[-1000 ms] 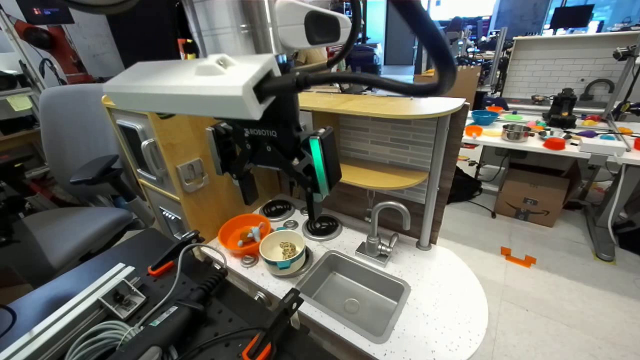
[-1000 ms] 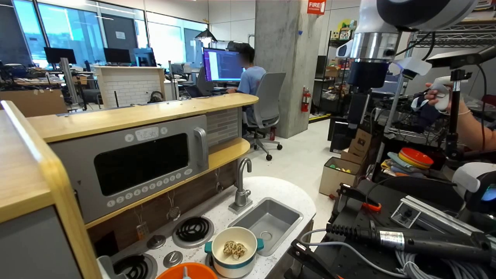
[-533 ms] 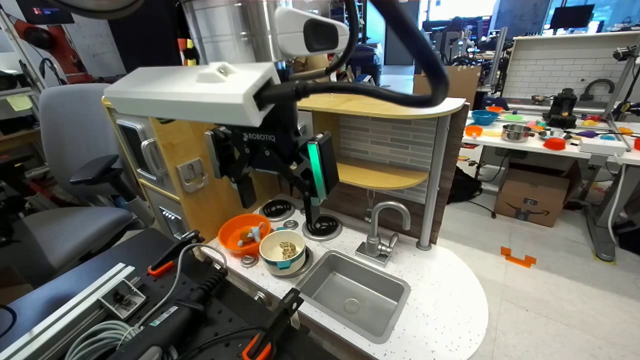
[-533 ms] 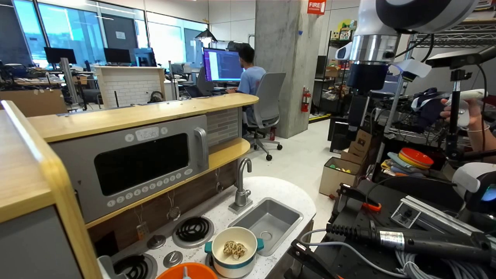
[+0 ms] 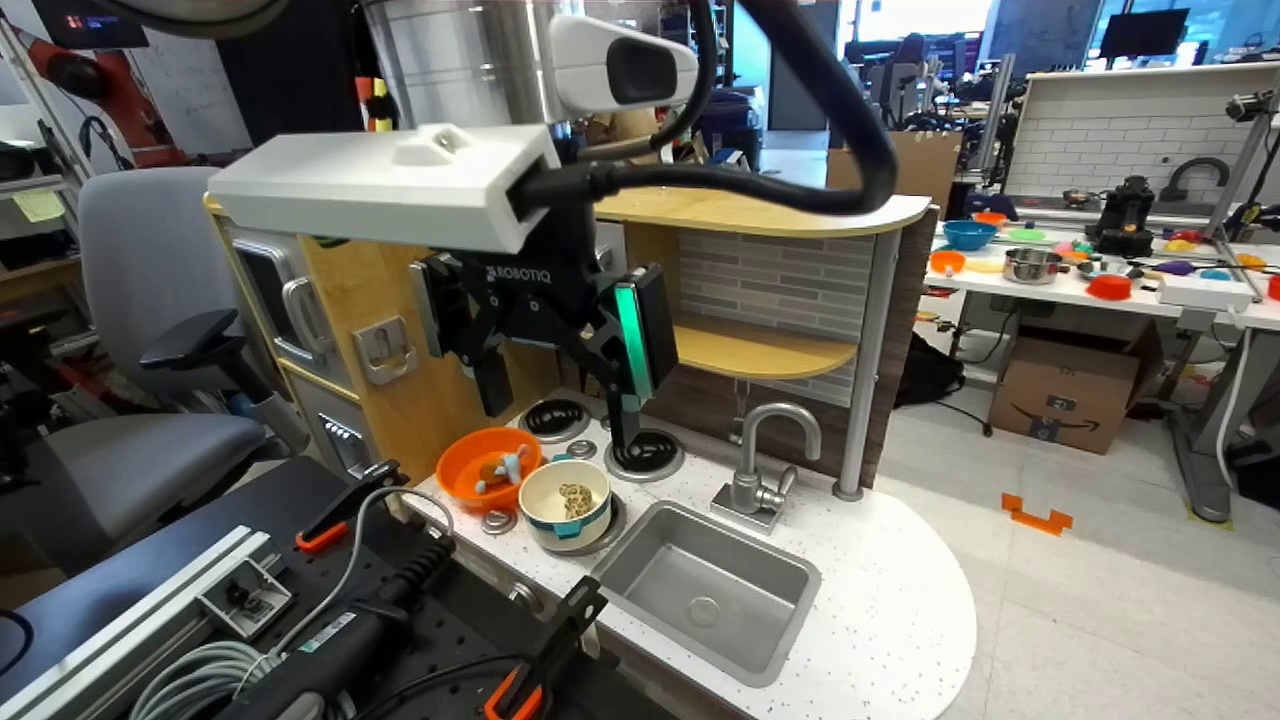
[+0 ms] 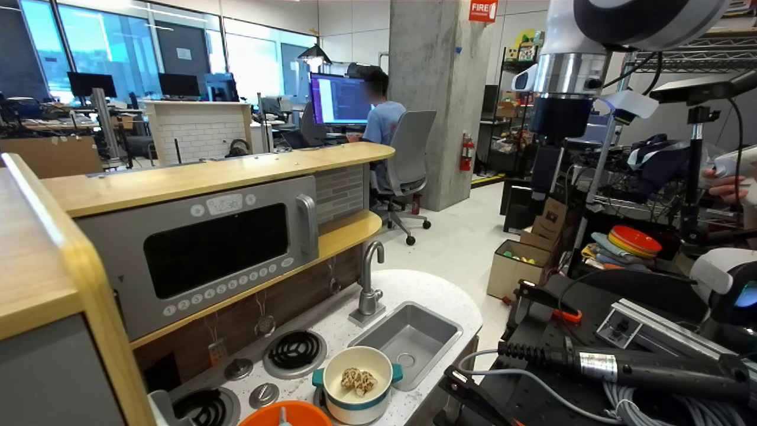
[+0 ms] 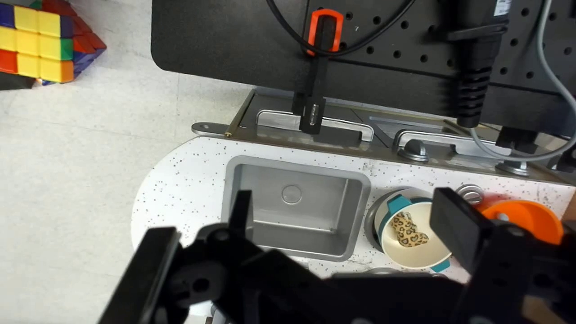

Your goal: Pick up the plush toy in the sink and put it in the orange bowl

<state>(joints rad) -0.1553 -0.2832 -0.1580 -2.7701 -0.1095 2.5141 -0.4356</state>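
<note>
Well below my claw (image 5: 560, 430), which stands wide, the small toy (image 7: 407, 231) lies inside a cream pot (image 6: 358, 413), lumpy, tan and dark-spotted.

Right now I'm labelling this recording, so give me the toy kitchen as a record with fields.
gripper: open, above the counter, holding nothing
sink: no toy visible in it
orange bowl: holds grey-blue and brown plush; one toy or two, cannot tell
pot: cream and teal, beside the orange bowl
in pot: leopard-spotted plush toy
faucet: beside the sink
</note>
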